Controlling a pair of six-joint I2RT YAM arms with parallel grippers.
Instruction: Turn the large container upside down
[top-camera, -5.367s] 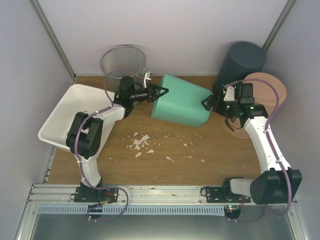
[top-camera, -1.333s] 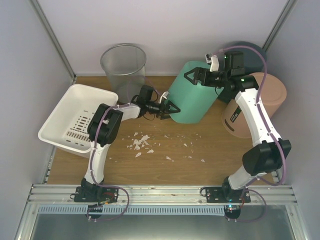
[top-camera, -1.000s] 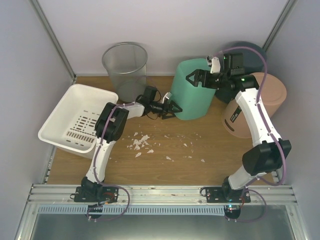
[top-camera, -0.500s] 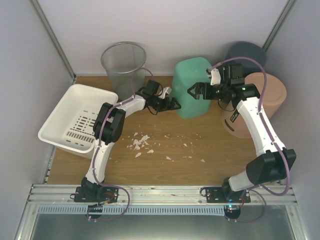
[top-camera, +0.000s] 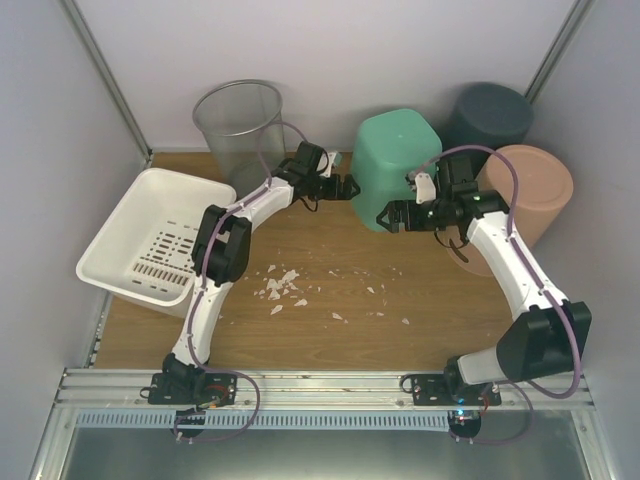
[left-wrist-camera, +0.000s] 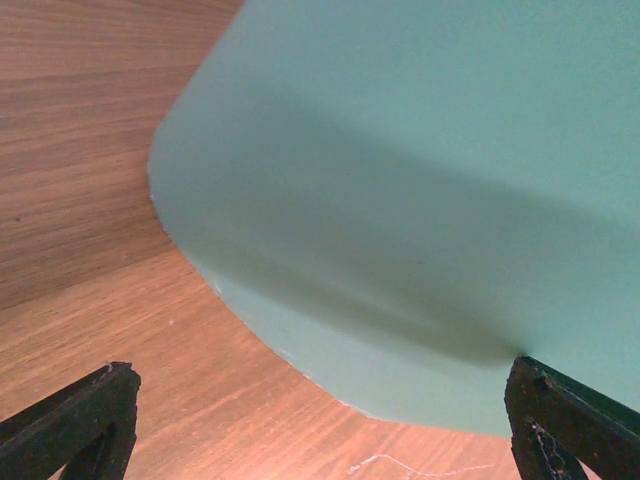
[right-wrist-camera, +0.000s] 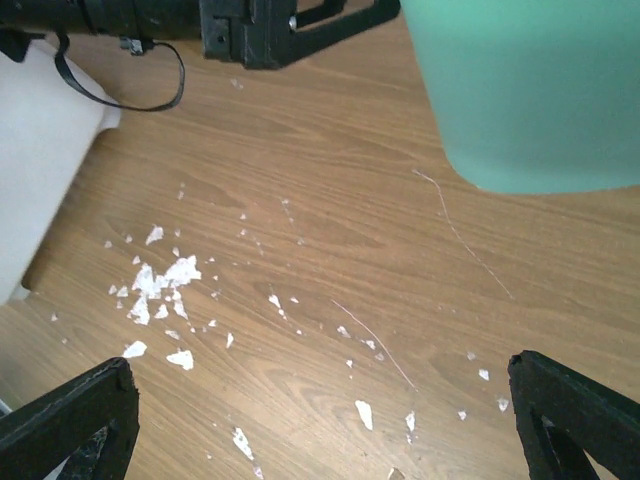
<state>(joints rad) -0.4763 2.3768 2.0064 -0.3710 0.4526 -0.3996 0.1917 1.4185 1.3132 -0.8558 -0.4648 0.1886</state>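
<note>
The large container is a green tub standing at the back middle of the table, mouth down and closed base up. My left gripper is open just off its left side and holds nothing. In the left wrist view the tub's wall fills the frame, its rim on the wood, between the spread left gripper fingers. My right gripper is open, high at the tub's front right, apart from it. The right wrist view shows the right gripper over wood strewn with white scraps and the tub at upper right.
A wire mesh bin stands at the back left and a white basket at the left. A dark grey bin and a tan bin stand at the back right. White scraps litter the middle of the table.
The green tub went from tilted to standing mouth down, a little further back. My right gripper moved only a little; my left gripper opened and came down along the tub's left side.
</note>
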